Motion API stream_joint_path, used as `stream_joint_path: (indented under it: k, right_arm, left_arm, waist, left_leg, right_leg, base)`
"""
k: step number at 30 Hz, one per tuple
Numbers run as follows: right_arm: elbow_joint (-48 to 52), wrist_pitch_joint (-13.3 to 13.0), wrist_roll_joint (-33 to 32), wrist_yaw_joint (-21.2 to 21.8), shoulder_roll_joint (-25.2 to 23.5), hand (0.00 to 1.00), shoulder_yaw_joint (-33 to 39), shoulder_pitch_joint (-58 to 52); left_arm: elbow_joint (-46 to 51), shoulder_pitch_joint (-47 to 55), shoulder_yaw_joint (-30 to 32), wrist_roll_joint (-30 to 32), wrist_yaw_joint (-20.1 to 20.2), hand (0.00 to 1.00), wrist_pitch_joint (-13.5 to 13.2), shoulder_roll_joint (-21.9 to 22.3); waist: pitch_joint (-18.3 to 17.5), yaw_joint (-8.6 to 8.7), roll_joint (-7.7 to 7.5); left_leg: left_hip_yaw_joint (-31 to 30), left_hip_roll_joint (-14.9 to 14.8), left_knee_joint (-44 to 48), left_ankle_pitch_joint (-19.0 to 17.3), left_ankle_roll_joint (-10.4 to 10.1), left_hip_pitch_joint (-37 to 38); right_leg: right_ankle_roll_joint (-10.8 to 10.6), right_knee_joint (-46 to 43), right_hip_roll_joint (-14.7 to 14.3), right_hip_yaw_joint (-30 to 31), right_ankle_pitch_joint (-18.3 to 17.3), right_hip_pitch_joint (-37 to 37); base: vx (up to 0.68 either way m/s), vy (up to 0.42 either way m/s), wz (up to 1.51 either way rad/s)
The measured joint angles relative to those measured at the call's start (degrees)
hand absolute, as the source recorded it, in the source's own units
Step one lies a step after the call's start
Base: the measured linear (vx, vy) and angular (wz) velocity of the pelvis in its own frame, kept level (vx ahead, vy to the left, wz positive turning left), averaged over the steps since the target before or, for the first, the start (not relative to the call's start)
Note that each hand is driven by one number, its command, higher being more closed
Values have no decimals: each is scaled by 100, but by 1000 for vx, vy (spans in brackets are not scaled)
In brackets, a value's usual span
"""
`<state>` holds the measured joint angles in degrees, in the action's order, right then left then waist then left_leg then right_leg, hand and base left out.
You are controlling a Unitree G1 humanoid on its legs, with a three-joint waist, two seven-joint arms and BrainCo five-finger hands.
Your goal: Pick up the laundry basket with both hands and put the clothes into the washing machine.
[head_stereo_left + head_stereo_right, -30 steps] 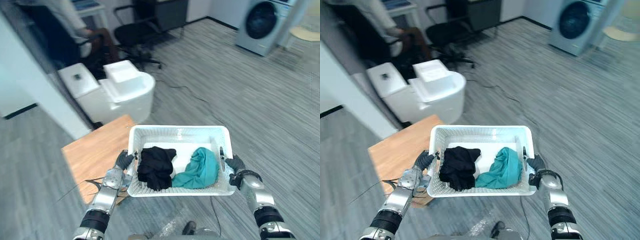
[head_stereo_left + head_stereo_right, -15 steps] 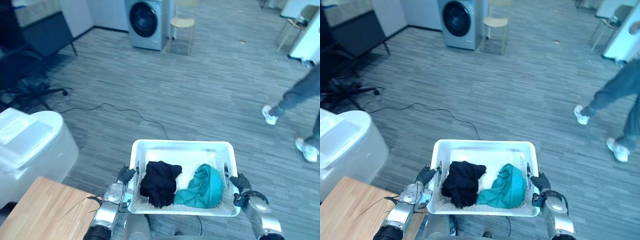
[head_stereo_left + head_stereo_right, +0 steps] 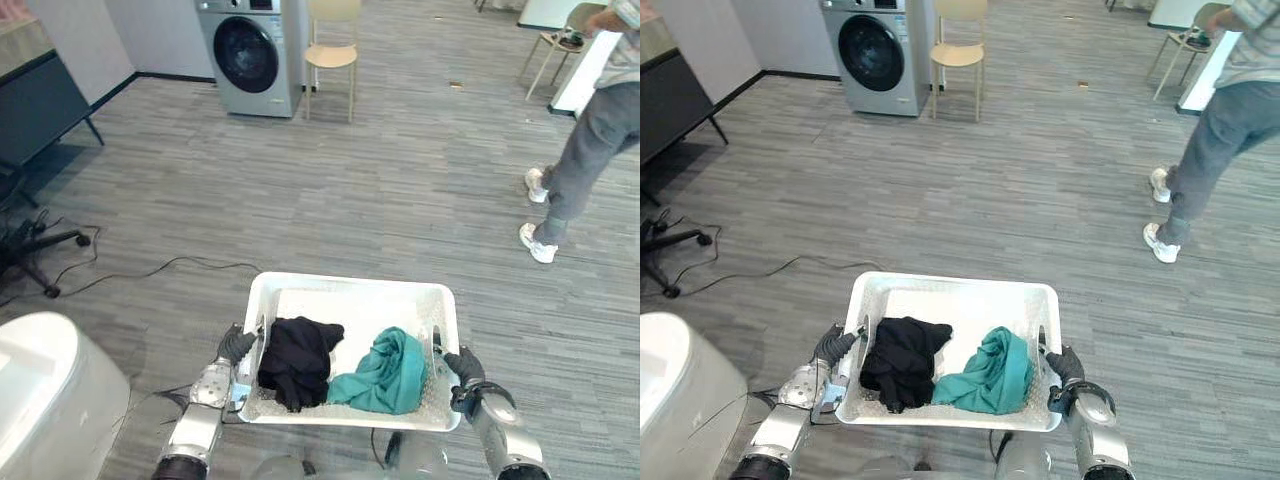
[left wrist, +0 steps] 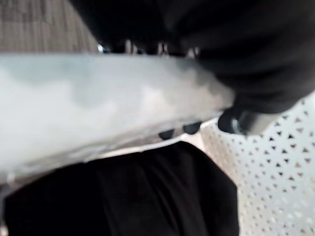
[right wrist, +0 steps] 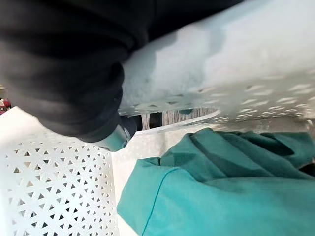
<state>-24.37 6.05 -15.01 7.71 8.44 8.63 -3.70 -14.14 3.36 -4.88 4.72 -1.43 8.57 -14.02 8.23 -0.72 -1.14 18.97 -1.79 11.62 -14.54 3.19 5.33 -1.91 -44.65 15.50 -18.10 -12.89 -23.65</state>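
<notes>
The left hand (image 3: 236,345) and right hand (image 3: 462,366) are gripping the side rims of the white perforated plastic laundry basket (image 3: 370,303), with a crumpled black garment (image 3: 296,360) and a crumpled teal garment (image 3: 385,370) lying inside.

Left hand (image 3: 232,347) and right hand (image 3: 462,366): dark ribbed covers over back and wrist. Left arm (image 3: 197,425) and right arm (image 3: 503,445): silver-grey rounded shells, with a black band farther up each. Close up: silver thumb (image 4: 248,123) with a dark tip; fingertips (image 4: 166,133) dark.
</notes>
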Motion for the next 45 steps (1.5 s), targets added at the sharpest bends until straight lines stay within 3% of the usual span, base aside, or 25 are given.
stream_joint_path:
  k: [2, 3, 5, 6, 7, 8, 10, 12, 15, 17, 19, 20, 22, 23, 25, 26, 29, 32, 34, 35, 39, 40, 41, 43, 45]
  right_arm:
    - [4, 8, 0, -1, -3, 100, 62, -34]
    - [96, 20, 3, -8, -32, 100, 195, -165]
    - [146, 36, 14, -6, 18, 100, 227, -337]
    - [257, 38, 29, -14, 42, 100, 249, -422]
    - [476, 57, 49, -16, -18, 100, 371, -571]
    - [555, 72, 56, -16, 33, 100, 395, -587]
    - [659, 143, 124, -28, 174, 100, 251, -551]
    - [661, 147, 124, -73, 158, 100, 217, -512]
    - [669, 145, 124, -143, 81, 100, 124, -423]
    - [661, 103, 168, -144, 200, 100, 82, -186]
    - [626, 34, 236, -138, 334, 100, 85, -134]
    - [428, 21, 283, -140, 218, 100, 48, -1]
    - [392, -9, 330, -153, 143, 100, 54, -29]
    - [390, -25, 373, -149, 135, 100, 52, -17]
    - [244, -57, 549, -142, -25, 100, 60, 4]
    - [216, -57, 560, -142, -64, 100, 64, -11]
    - [141, -93, 664, -154, -217, 100, 37, -31]
    - [163, -135, 652, -185, -239, 100, -2, -30]
    - [200, -123, 527, -223, -231, 100, 13, -123]
    - [216, -115, 450, -255, -250, 100, 12, -182]
    - [292, -43, 432, -297, -145, 100, 36, -544]
    - [317, -40, 430, -295, -112, 100, 69, -589]
    - [331, -38, 430, -287, 61, 100, 97, -541]
    - [335, 6, 433, -271, 115, 100, 30, -436]
    - [331, 7, 441, -306, 125, 100, 35, -328]
  left_arm:
    - [-24, -67, -77, 0, 3, 100, 4, -27]
    - [-176, -239, -197, 0, 4, 100, 5, -57]
    - [-363, -255, -252, 0, 30, 100, 11, 53]
    - [-382, -163, -165, 1, 26, 100, 12, 220]
    - [-382, -259, -158, 4, 23, 100, 7, 296]
    - [-387, -245, -156, 4, 23, 100, 8, 358]
    - [-384, -78, -48, 1, 20, 100, 6, 514]
    - [-387, -83, 29, -2, 20, 100, 3, 531]
    - [-379, -78, 145, -17, 22, 100, -27, 445]
    - [-301, -98, 252, -74, 20, 100, -65, 544]
    - [-274, -71, 306, -74, 9, 100, -64, 699]
    - [-276, -46, 339, -72, -27, 100, -36, 645]
    - [-257, -27, 435, -73, -34, 100, -11, 648]
    - [-222, 2, 434, -73, -34, 100, -11, 640]
    - [-191, 84, 410, -73, -39, 100, 18, 544]
    - [-187, 107, 379, -73, -50, 100, 31, 526]
    - [-147, 167, 321, -73, -137, 100, 32, 366]
    - [-104, 146, 261, -101, -183, 100, 26, 314]
    - [-122, 71, 127, -130, -193, 100, 29, 249]
    - [-170, -21, 47, -131, -193, 100, 28, 150]
    - [-393, 98, -97, -131, -192, 100, 42, 269]
    - [-393, 122, -108, -131, -194, 100, 47, 362]
    - [-437, 129, -71, -133, -234, 100, 51, 506]
    - [-490, 176, 62, -183, -250, 100, 47, 641]
    - [-605, 93, 98, -267, -261, 100, 23, 655]
  waist:
    - [76, 129, -48]
    - [116, 176, -168]
    - [74, 281, -55]
    - [-60, 304, 196]
    - [-54, 391, 304]
    - [-34, 361, 468]
    - [-25, 20, 798]
    - [46, -16, 736]
    - [217, -64, 243]
    - [233, -201, 202]
    - [138, -323, 566]
    - [125, -318, 371]
    - [53, -263, 117]
    - [36, -247, 44]
    - [71, -159, -309]
    - [74, -142, -305]
    - [125, -153, -163]
    - [134, -32, -26]
    - [164, 41, 65]
    - [108, 23, -62]
    - [-181, 137, 138]
    - [-234, 180, 293]
    - [-262, 127, 691]
    - [-246, -40, 851]
    - [-207, -29, 820]
  left_leg:
    - [-87, -12, -138, -178, -158, 306]
    - [-213, 21, -146, -467, -360, 541]
    - [-337, -231, -119, -875, -453, 930]
    - [-385, -524, 263, -995, -497, 1047]
    - [-511, -1263, 2605, -793, -286, 157]
    - [-566, -1623, 3450, -392, -139, -153]
    - [-1147, -2124, 5066, 1810, -147, -790]
    - [-1325, -2034, 6052, 1273, -270, -1516]
    - [-528, -1554, 4994, 486, -138, -2323]
    - [-118, -1099, 1779, 748, -588, -2614]
    - [-376, -1146, 196, 1480, -1042, -2701]
    - [-369, -956, 813, 1786, -655, -2755]
    - [-330, -545, 1263, 1331, -28, -2734]
    - [-262, -436, 1353, 1157, 73, -2684]
    - [-27, 80, 1625, 510, 366, -2123]
    - [-44, 115, 1686, 360, 411, -1969]
    - [-218, 183, 1240, 19, 314, -907]
    - [-408, 195, 596, -97, 125, -112]
    - [-552, 44, 460, -325, -58, 267]
    - [-622, 89, 436, -470, -193, 363]
    - [-928, -406, 1133, -1095, -590, 1014]
    - [-944, -883, 2656, -880, -422, 426]
    - [-941, -1546, 4006, -81, -241, -68]
    - [-952, -2130, 5056, 1546, -101, -496]
    - [-1055, -2264, 6058, 1221, -58, -1179]
  right_leg:
    - [-211, 2369, -93, -106, 692, -42]
    - [-583, 3393, -42, 45, 1154, -69]
    - [-508, 3152, -229, 486, 1377, -54]
    - [-296, 2703, -595, 663, 1414, -63]
    - [148, 2171, -890, 656, 1515, 59]
    - [357, 2084, -1082, 543, 1363, 207]
    - [684, 2168, -1612, 518, 927, 878]
    - [555, 2517, -1698, 540, 860, 1572]
    - [487, 3406, -1430, 798, 882, 2830]
    - [238, 3805, -1207, 907, 722, 3305]
    - [-121, 4090, -1392, 1077, 448, 3706]
    - [-282, 3936, -1141, 1243, 97, 3910]
    - [-320, 2683, -602, 1226, -133, 3517]
    - [-350, 1877, -407, 1300, -130, 3208]
    - [-1302, -783, 297, 1730, 1157, 2223]
    - [-1343, -1317, 353, 1722, 1266, 2044]
    - [-517, -2610, 250, 1241, 552, 1178]
    - [-151, -1102, 204, 498, 49, 391]
    - [-232, 1542, -26, 119, 433, 334]
    - [-555, 3042, -42, 149, 917, 318]
    - [-249, 2565, -316, 388, 1355, 338]
    - [-17, 2268, -535, 371, 1549, 453]
    - [197, 2189, -930, 216, 1411, 726]
    - [340, 2425, -1399, 240, 1199, 1204]
    - [399, 2987, -1590, 289, 1157, 1872]
  base:
    - [542, -123, 32]
    - [419, -131, 42]
    - [535, -201, 41]
    - [944, -356, 64]
    - [793, -330, 52]
    - [937, -375, 12]
    - [858, -205, -75]
    - [762, -63, -34]
    - [714, -20, -6]
    - [710, 104, -51]
    - [699, 229, -59]
    - [550, 243, -43]
    - [733, 349, 3]
    - [825, 385, 16]
    - [671, 265, 27]
    - [633, 172, 21]
    - [587, 85, 8]
    - [537, -15, 20]
    - [501, -89, 44]
    - [500, -135, 44]
    - [719, -303, 58]
    - [866, -403, 27]
    - [684, -338, 0]
    - [639, -212, -51]
    - [610, -157, -27]
